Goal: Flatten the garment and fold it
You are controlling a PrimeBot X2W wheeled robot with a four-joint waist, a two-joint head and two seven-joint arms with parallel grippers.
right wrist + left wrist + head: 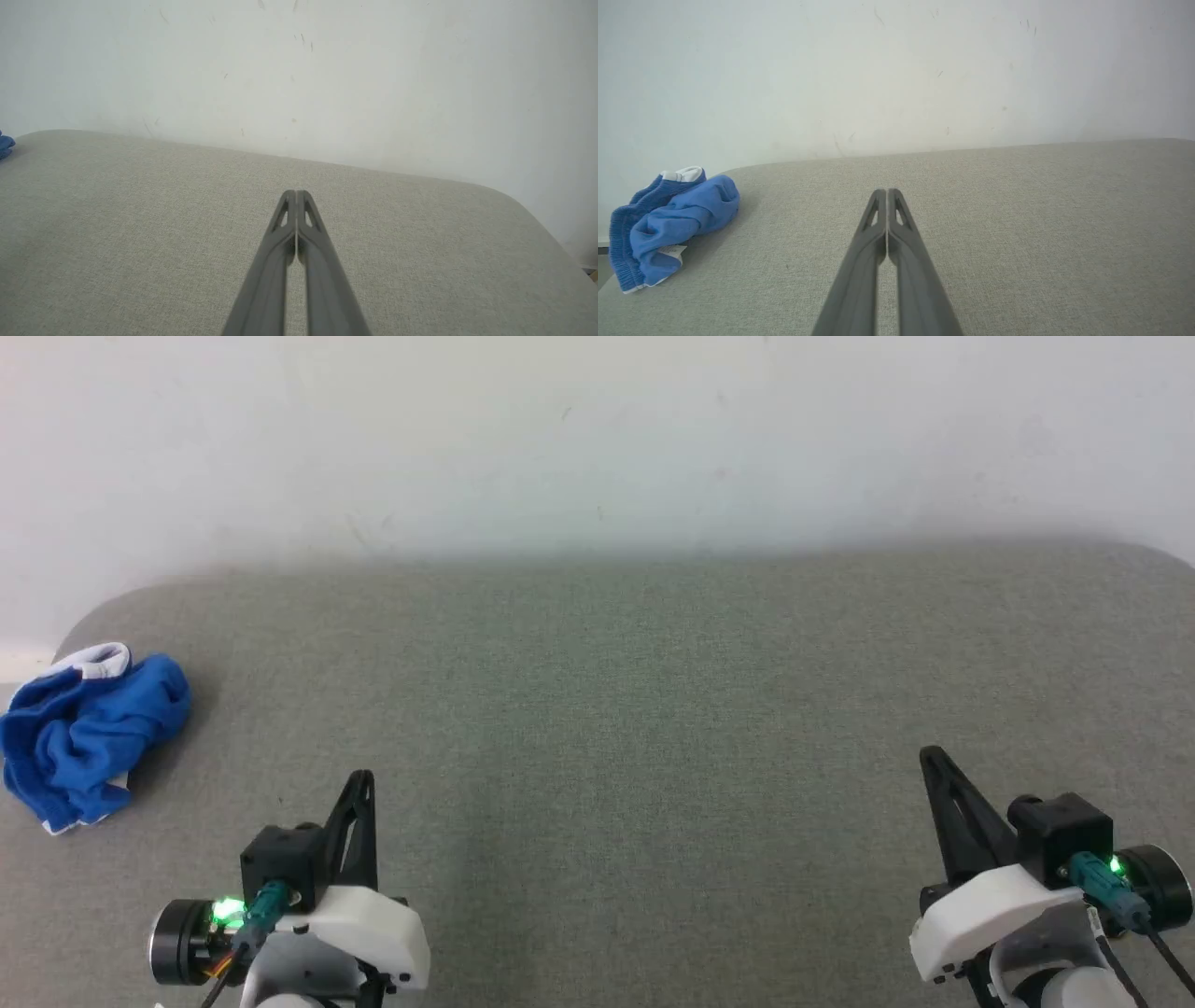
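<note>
The garment is a crumpled heap of bright blue fabric with white trim, lying at the far left edge of the grey table. In the left wrist view the garment sits left of my fingers, a white label showing at its lower edge. A sliver of the garment shows at the left border of the right wrist view. My left gripper is shut and empty, to the right of the heap and nearer me. My right gripper is shut and empty far to the right. Both pairs of fingertips touch.
A pale scuffed wall stands behind the table's far edge. The table's back corners are rounded, on the left just behind the garment and on the right. Broad bare fabric surface lies between and ahead of both grippers.
</note>
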